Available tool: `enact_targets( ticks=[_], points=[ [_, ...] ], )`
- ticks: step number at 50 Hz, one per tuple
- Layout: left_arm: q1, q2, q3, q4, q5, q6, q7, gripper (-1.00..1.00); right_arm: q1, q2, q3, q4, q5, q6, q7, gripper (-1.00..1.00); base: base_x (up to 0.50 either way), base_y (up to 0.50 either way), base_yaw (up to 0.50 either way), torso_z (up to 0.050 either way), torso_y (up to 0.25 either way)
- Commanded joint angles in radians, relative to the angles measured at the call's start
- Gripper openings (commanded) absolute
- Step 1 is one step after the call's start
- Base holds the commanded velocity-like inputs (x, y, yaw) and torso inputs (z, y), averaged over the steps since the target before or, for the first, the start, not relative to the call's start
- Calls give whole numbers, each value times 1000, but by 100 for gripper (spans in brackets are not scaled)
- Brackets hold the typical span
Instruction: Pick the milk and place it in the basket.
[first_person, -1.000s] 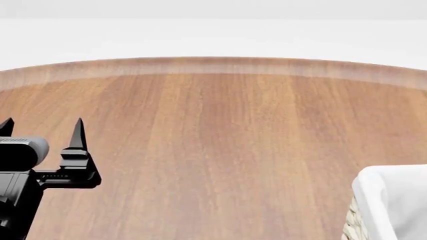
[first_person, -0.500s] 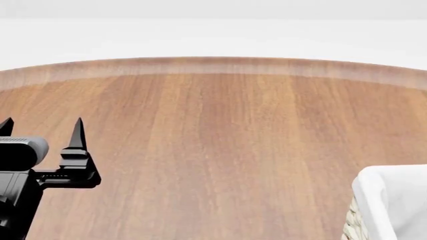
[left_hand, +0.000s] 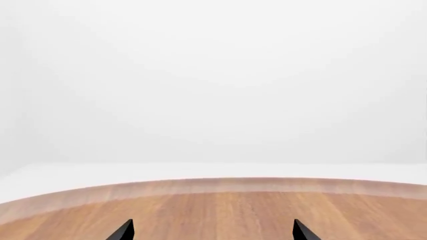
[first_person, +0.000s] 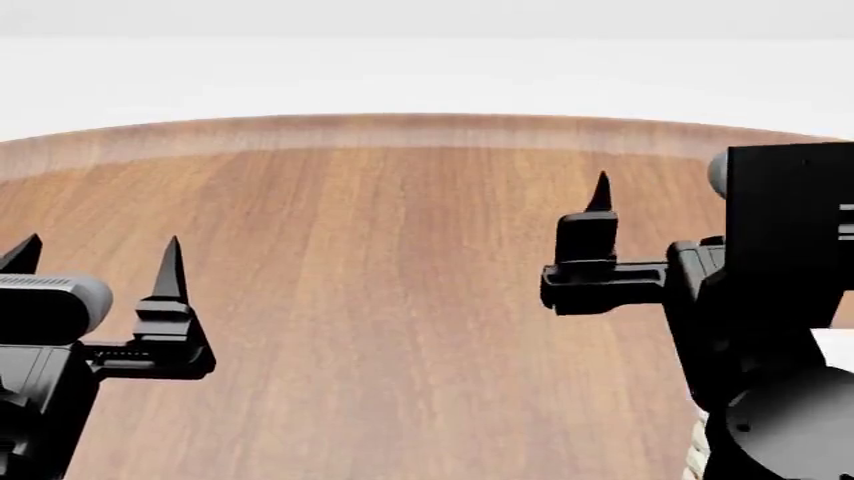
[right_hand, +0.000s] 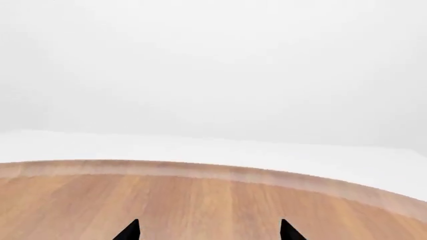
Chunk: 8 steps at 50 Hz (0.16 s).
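The milk is out of view in every frame. Of the basket, only a strip of wicker and a bit of white lining show at the lower right of the head view, behind my right arm. My left gripper hovers over the wooden table at the lower left, open and empty. In the left wrist view the left gripper has its tips wide apart over bare wood. My right gripper is open too, with nothing between the tips. One of its fingers points up at centre right in the head view; the other is hidden by the arm.
The round wooden table fills the head view, and its far curved edge runs across the top against a white floor. My right arm's black body blocks the right side of that view.
My right arm has come up into the head view at the right and now covers most of the basket. My left gripper has shifted slightly to the right.
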Motion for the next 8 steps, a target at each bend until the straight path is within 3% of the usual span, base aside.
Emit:
enact_targets(
  ticks=[1, 8],
  points=[
    [-2, 0, 11, 10, -3, -4, -6, 100, 10, -132, -43, -10, -148, 40, 33, 100, 0, 0, 0, 0, 0],
    [-9, -1, 13, 13, -6, -10, -10, 100, -10, -149, -47, 18, -171, 17, 18, 100, 0, 0, 0, 0, 0]
  ],
)
